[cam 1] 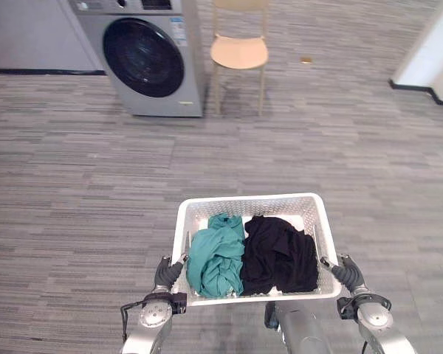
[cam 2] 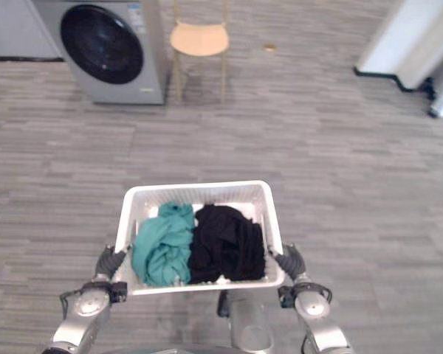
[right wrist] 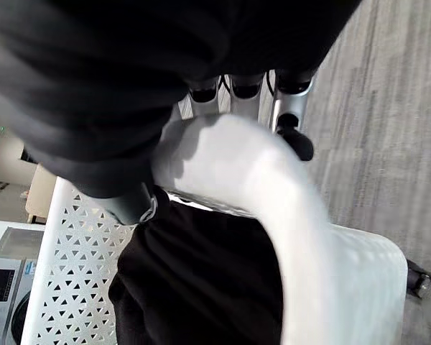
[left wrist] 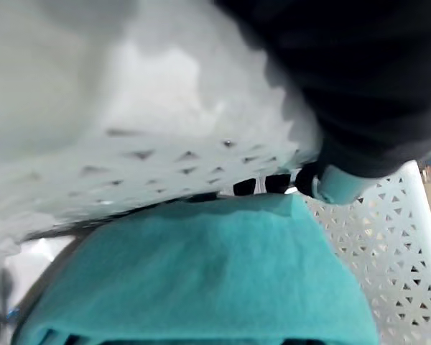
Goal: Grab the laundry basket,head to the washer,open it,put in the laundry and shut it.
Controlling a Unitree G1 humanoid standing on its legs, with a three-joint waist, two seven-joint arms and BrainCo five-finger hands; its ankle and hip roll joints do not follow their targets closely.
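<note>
Laundry basket (cam 1: 252, 209), white and perforated, carried level above the grey wood-pattern floor (cam 1: 74, 184), clamped from both short sides. Left hand (cam 1: 167, 271) against the basket's left wall, fingers wrapped over the rim there; in the left wrist view the dark cover sits above the perforated wall and a thumb tip (left wrist: 339, 184) hooks inside the rim. Right hand (cam 1: 345, 272) against the basket's right wall, fingers (right wrist: 245, 85) curled over the thick white rim with the thumb pressed on the inner side, so shut round the rim. Inside the basket, teal garment (cam 1: 217, 254) bunched on the left half, black garment (cam 1: 279, 254) heaped on the right half, the two touching along the middle; a little bare basket bottom visible behind them near the far wall. Far beyond the basket and to its left, washer (cam 1: 144, 55), grey front-loader with round dark door closed, standing against the wall. Just right of the washer, light wooden chair (cam 1: 239, 51). Far right of the basket, white wall corner (cam 1: 428, 51) with dark skirting.
</note>
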